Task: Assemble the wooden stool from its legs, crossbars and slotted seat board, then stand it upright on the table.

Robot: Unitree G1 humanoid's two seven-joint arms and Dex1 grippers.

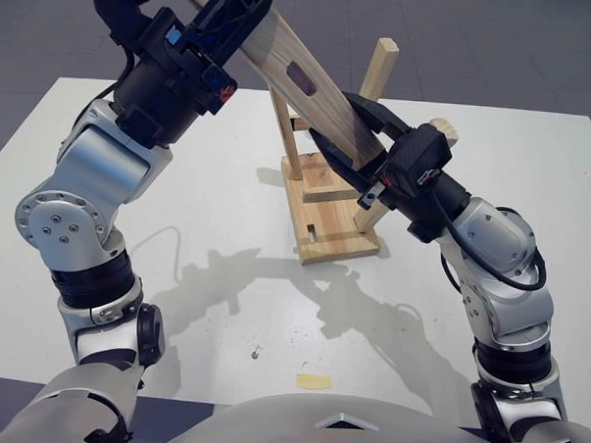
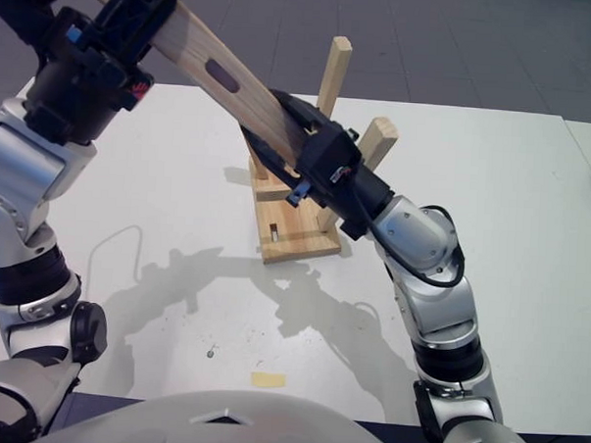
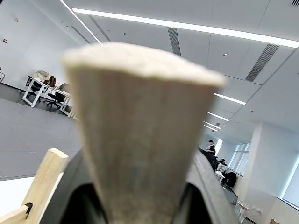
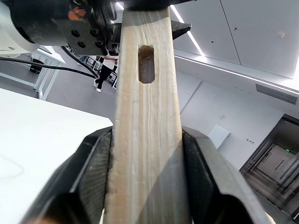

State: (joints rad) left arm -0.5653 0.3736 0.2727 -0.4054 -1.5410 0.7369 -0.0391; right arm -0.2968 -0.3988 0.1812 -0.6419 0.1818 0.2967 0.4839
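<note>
The left end effector [image 1: 233, 11] and right end effector [image 1: 356, 138] each pinch the long pale slotted wooden leg [image 1: 280, 56], slanted just above the half-built wooden stool [image 1: 332, 238], likely to align it for fitting

No text, label or number can be read on anything.

Auditor: Status, slotted leg [image 1: 279, 56]?
Operator: Pale wood, one oblong slot. I hold it aloft, slanting above the desk's far middle.
Auditor: And the seat board [image 1: 336, 241]?
Operator: Flat on the desk beneath, toward the far edge. Pale legs [image 1: 380, 68] stand up from it, a crossbar [image 1: 328, 194] between.
</note>
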